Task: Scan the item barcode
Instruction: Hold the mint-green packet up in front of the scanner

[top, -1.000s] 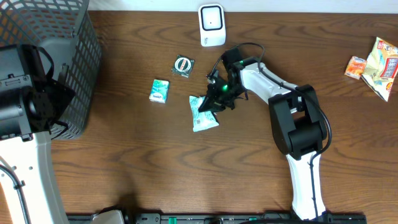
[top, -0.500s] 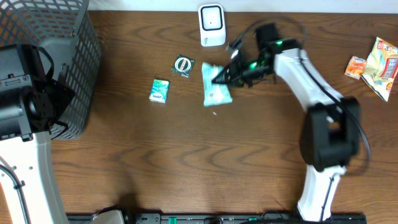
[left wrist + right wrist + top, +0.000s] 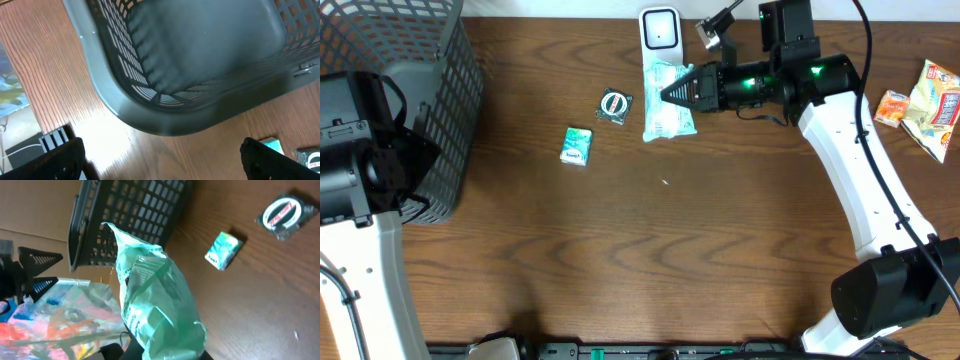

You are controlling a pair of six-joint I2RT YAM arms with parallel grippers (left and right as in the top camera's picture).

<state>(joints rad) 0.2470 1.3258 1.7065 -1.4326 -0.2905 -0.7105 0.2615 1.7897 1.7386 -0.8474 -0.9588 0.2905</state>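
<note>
Pinching the pale green packet [image 3: 669, 118] by its upper right edge, the right gripper [image 3: 667, 93] has its jaws pressed together on the wrapper. In the overhead view the packet's top overlaps the lower edge of the white scanner [image 3: 660, 40], which stands at the far edge of the table [image 3: 650, 250]. The left gripper [image 3: 160, 155], spread wide and empty, hangs beside the rim of the mesh basket [image 3: 430, 90] at the left edge. A round dark packet [image 3: 615, 105] and a small teal box [image 3: 577, 146] lie left of the held packet, apart from it. Snack wrappers [image 3: 928, 100] sit at the right edge. The centre and near half of the table are bare wood.
</note>
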